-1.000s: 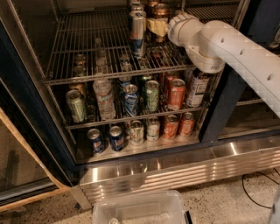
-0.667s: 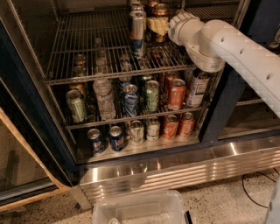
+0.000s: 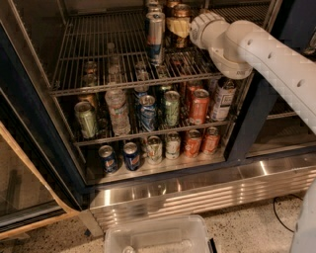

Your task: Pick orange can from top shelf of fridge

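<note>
The orange can (image 3: 180,14), tall and coppery with a shiny lid, stands at the back right of the top shelf (image 3: 94,59) of the fridge (image 3: 197,190). My gripper (image 3: 177,26) is at the can, its pale end just to the right of it. The white arm (image 3: 256,49) reaches in from the right. A tall silver-and-blue can (image 3: 154,37) stands just left of the orange can, close to the gripper.
Two lower racks hold many cans and a clear bottle (image 3: 117,111). The dark door frame (image 3: 247,128) stands right under the arm. A clear plastic bin (image 3: 158,237) sits on the floor in front of the ribbed steel base.
</note>
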Robot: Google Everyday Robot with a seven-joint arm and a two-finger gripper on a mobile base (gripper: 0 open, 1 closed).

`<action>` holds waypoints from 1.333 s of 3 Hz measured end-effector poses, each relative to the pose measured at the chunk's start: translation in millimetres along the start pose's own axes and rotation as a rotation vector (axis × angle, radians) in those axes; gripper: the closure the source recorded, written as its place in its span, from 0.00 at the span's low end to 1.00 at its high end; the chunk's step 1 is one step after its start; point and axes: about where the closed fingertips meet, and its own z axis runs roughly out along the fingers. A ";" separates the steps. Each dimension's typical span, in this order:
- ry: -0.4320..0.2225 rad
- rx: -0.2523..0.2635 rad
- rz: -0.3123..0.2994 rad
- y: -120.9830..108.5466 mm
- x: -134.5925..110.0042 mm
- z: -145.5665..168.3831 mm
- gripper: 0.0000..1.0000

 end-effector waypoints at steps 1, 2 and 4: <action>0.006 0.011 -0.005 -2.8 1.7 4.0 0.27; 0.054 0.031 -0.012 -8.3 17.8 26.0 0.27; 0.058 0.031 -0.012 -7.7 19.3 28.8 0.45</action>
